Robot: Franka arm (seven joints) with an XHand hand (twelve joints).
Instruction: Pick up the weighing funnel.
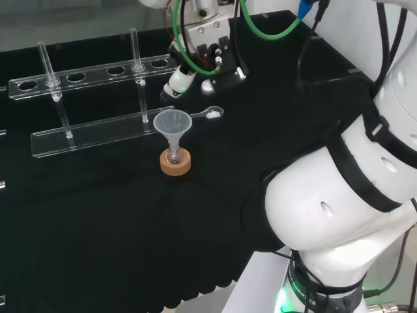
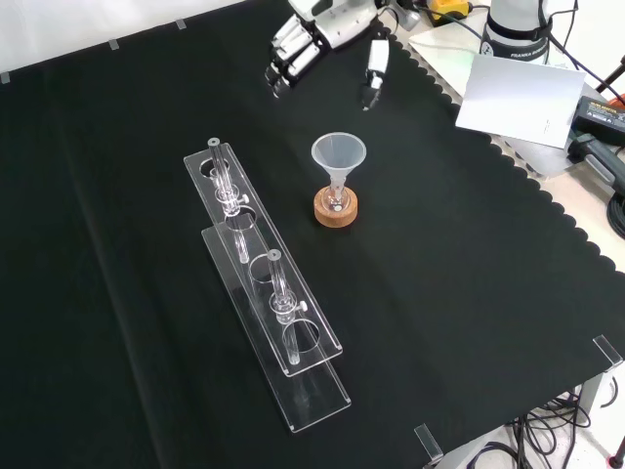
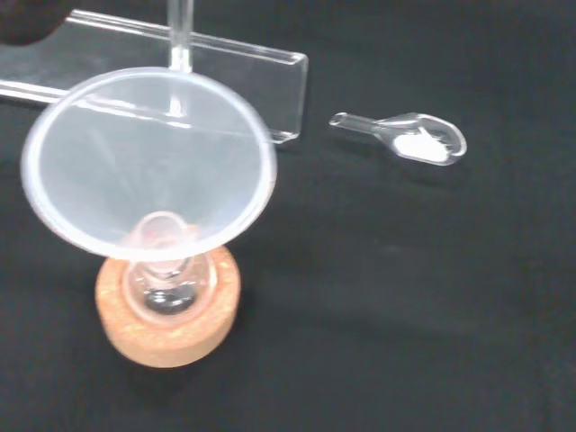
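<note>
The weighing funnel (image 1: 210, 113), a small clear scoop with a short stem, lies on the black cloth just right of the rack's end in the head view. In the wrist view the weighing funnel (image 3: 405, 137) holds a little white powder. The hand (image 1: 207, 52) hovers over the cloth just beyond it, apart from it. In the front view the hand (image 2: 317, 37) hangs at the top with fingers (image 2: 283, 66) and thumb spread, open and holding nothing. The big funnel (image 1: 172, 124) stands in a small flask on a cork ring (image 1: 175, 163), nearer than the weighing funnel.
A long clear test tube rack (image 1: 98, 134) with two glass tubes stands left of the funnel in the head view; in the front view the rack (image 2: 264, 283) runs towards the near edge. A white sheet (image 2: 518, 93) lies off the cloth's scalloped edge.
</note>
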